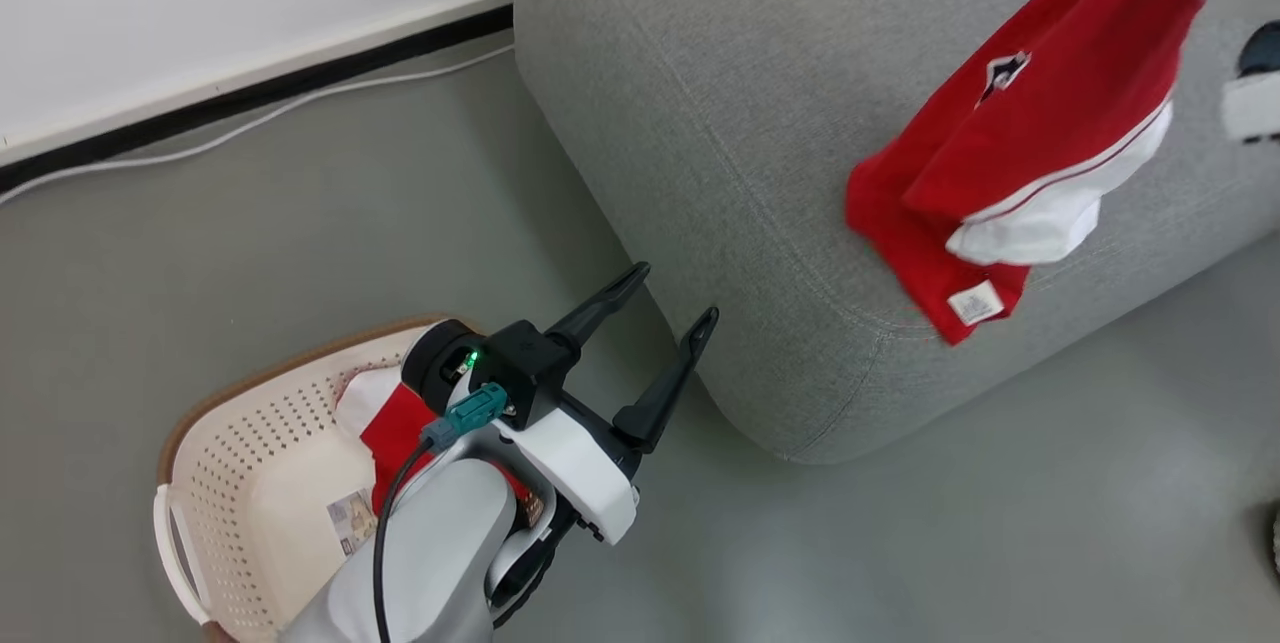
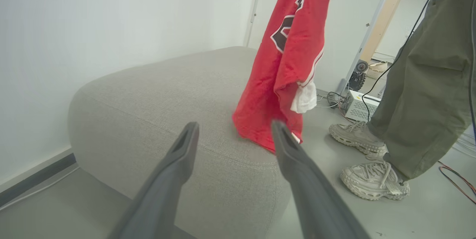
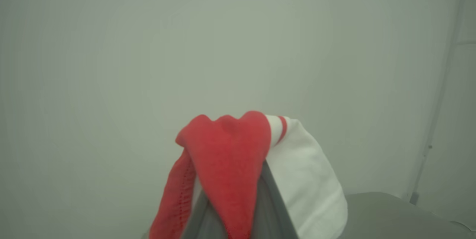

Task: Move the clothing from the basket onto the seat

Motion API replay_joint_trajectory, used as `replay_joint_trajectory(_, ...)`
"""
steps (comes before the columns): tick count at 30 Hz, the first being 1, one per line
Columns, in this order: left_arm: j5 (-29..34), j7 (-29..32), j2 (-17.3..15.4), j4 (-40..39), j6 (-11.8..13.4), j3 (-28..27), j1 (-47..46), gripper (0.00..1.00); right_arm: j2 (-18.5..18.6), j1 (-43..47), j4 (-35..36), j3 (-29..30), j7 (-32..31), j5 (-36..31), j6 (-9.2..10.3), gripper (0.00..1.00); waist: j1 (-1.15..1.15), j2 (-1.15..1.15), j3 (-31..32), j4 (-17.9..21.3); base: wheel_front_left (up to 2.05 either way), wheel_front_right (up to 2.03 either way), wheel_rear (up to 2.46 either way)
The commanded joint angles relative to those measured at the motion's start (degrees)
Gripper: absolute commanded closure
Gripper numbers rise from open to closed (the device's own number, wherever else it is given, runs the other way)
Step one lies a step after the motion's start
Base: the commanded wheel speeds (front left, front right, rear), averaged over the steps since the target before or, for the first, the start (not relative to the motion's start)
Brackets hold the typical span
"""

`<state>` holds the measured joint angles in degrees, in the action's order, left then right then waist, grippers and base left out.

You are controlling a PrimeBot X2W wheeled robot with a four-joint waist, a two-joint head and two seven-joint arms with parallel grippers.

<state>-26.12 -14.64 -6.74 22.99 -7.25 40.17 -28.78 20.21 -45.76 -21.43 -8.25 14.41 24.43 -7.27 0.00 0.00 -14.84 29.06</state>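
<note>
Grey floor runs up to a white wall with a black skirting strip at 11 o'clock of the head view, and a large grey fabric-upholstered sofa (image 1: 720, 123) with rounded edges takes up the 1 o'clock side. Over it, at 2 o'clock, a soft red fabric garment with white trim and a black-and-white emblem (image 1: 1050, 123) dangles lengthwise from the right gripper (image 3: 238, 202), which is clenched on a bunch of its red and white cloth. The hanging garment's lower hem reaches the sofa's front edge. Whether it rests there or only brushes it I cannot tell.

At 7 o'clock a cream perforated plastic laundry basket (image 1: 230, 463) with a brown rim stands on the floor near the sofa's corner. A second garment (image 1: 395, 433), red with white, lies bunched inside it beside a paper label (image 1: 350, 521), partly hidden by the pale forearm. The left gripper (image 1: 675, 295) hovers between basket and sofa, fingers spread wide and grasping nothing.

A person in olive trousers and pale trainers (image 2: 427, 83) stands at 3 o'clock of the left wrist view.

By my judgement the task is about half done. The hanging garment needs carrying to the basket and letting go, and the second garment is already in there.
</note>
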Motion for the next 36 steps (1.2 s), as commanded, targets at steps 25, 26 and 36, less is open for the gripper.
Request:
replay_joint_trajectory(25, 3.1, -0.4, 1.0, 0.6, -0.2, 5.4, -11.6, 0.0, 15.1, -34.2, -20.1, 28.0, 0.6, -19.5, -0.22, 1.0, 0.0, 0.0, -23.9, -16.9, 0.0, 0.0, 0.0)
replay_joint_trajectory(26, 3.1, -0.4, 1.1, 0.5, -0.2, 5.4, -11.6, 0.0, 15.0, -34.7, -20.6, 28.6, 0.6, -20.4, -0.22, 1.0, 0.0, 0.0, -24.5, -17.3, 0.0, 0.0, 0.0)
replay_joint_trajectory(36, 3.9, -0.4, 1.9, -0.1, -0.2, 4.5, -11.5, 0.0, 11.4, -31.3, -30.8, 31.8, 0.6, -22.9, -0.22, 1.0, 0.0, 0.0, -26.7, -19.2, 0.0, 0.0, 0.0)
